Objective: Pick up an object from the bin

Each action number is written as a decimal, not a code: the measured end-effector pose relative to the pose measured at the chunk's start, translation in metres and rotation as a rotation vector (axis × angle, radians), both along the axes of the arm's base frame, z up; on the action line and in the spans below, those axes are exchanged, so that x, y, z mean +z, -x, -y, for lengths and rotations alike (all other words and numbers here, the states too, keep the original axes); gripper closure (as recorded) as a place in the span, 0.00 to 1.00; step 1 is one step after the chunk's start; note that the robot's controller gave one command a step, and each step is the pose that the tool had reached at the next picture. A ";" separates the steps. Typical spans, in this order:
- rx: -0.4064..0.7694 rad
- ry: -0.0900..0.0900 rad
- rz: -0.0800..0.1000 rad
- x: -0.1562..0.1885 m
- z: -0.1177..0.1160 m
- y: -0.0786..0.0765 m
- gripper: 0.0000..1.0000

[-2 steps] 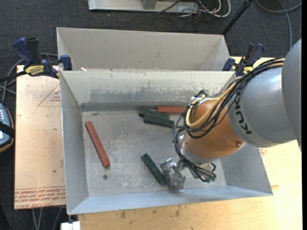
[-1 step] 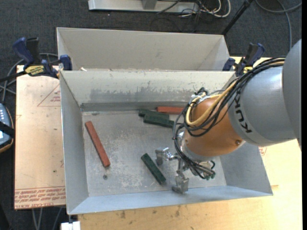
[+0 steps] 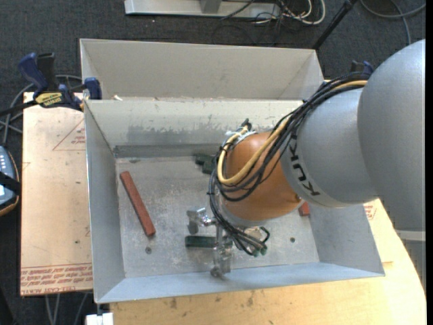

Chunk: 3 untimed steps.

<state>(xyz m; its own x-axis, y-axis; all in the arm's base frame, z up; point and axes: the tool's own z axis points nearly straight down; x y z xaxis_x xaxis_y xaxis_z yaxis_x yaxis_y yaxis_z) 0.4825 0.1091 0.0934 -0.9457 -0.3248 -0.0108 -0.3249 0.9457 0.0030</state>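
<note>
**Bin pick: gripper low at front-centre, beside a dark green block**

Surface: grey metal bin [image 3: 101,202], walls sloping in to a flat floor. The floor is scuffed and speckled pale, with a darker smear along the foot of the back wall.

Room: dark carpet [image 3: 40,19] around the rig. Loose room cables [image 3: 301,2] and a pale flat stand base [image 3: 196,5] lie on it beyond the bin's far side.

Robot: grey arm [image 3: 379,141] enters from the right and covers much of the right half of the floor. Orange cover [image 3: 260,181] at the wrist, with black and yellow wrist cables [image 3: 230,178] looped across it. Gripper [image 3: 220,259] is down at the front-centre of the floor, close to the front wall. Jaws: cannot tell whether spread or pressed together; the wrist and cabling hide them.

Contents, counted (four in sight, lying singly):
- 1 red-brown bar [image 3: 137,204], long and thin, flat on the left of the floor, slanted, well apart from the gripper.
- 2 dark green things: a dark green block [image 3: 198,242] just left of the gripper at front-centre, and a dark green piece [image 3: 203,160] at the foot of the back wall, centre.
- 1 small red piece [image 3: 304,209] on the right, partly hidden under the arm.

Nearest thing to the gripper: the dark green block. Whether the two touch cannot be told.
</note>
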 end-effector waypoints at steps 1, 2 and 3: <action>0.079 0.005 -0.006 -0.024 0.004 -0.040 0.00; 0.078 0.005 -0.008 -0.023 0.004 -0.039 1.00; 0.407 0.008 0.001 0.130 0.032 -0.014 1.00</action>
<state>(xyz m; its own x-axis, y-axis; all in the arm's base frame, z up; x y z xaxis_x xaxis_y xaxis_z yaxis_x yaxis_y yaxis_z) 0.4964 0.0773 0.2237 -0.7395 -0.6731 -0.0074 -0.6731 0.7396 -0.0039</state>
